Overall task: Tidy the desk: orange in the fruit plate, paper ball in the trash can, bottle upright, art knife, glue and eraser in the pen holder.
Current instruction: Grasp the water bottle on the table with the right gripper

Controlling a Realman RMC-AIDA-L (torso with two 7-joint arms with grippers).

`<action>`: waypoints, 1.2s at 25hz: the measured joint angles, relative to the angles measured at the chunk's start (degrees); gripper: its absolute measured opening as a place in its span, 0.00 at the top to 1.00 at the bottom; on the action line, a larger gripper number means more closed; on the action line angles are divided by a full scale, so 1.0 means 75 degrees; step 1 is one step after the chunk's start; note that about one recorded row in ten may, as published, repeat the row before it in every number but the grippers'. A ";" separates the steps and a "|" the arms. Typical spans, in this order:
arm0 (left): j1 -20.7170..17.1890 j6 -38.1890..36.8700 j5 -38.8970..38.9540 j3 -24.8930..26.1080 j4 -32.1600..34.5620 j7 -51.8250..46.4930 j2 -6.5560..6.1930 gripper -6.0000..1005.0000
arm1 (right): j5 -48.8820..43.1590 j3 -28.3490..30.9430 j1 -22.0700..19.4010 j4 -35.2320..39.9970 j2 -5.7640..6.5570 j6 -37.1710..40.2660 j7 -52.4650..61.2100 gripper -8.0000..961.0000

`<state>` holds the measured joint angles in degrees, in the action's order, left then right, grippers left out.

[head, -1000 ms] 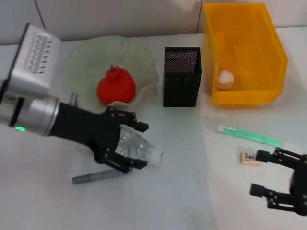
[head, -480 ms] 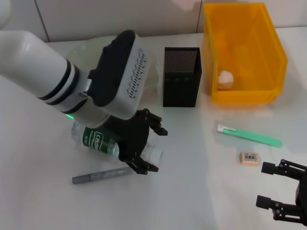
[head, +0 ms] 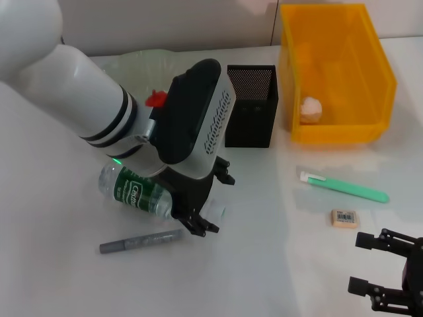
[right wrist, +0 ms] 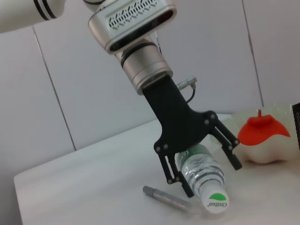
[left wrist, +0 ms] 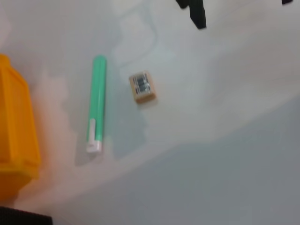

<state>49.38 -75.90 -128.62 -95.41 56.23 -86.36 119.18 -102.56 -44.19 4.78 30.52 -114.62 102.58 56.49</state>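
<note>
The table is white and smooth, and behind it stands a pale wall made of panels. At the back of the table there is a yellow bin with a paper ball inside, a black mesh pen holder beside it, and a clear fruit plate that is mostly hidden by the left arm. The bottle lies on its side on the table, with its cap end toward the robot's right. The left gripper is lowered over the neck end of the bottle; its jaws are spread, one on each side of the bottle, and I cannot tell if they touch it. A grey pen-like object lies on the table just beside the bottle, on the near side. The green art knife and the eraser lie near each other on the right part of the table. The right gripper hovers at the near right edge, its jaws open and holding nothing.
</note>
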 joint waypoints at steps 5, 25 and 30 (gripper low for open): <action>0.0088 0.0324 -0.0041 -0.0333 -0.0291 -0.0081 0.0001 0.16 | -0.0003 -0.0001 0.0057 0.0024 0.0036 0.0036 0.0044 0.17; 0.0072 0.1106 -0.0059 -0.1170 -0.0534 -0.0082 0.0001 0.16 | -0.0003 -0.0003 0.0170 0.0036 0.0032 0.0011 0.0169 0.17; 0.0107 0.1135 -0.0111 -0.1391 -0.0513 -0.0096 0.0000 0.20 | -0.0003 -0.0003 0.0172 0.0026 0.0031 0.0010 0.0232 0.18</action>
<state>50.18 -67.39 -129.45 -105.84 52.38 -87.08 119.18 -102.59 -44.21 6.07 30.72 -114.38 102.65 58.22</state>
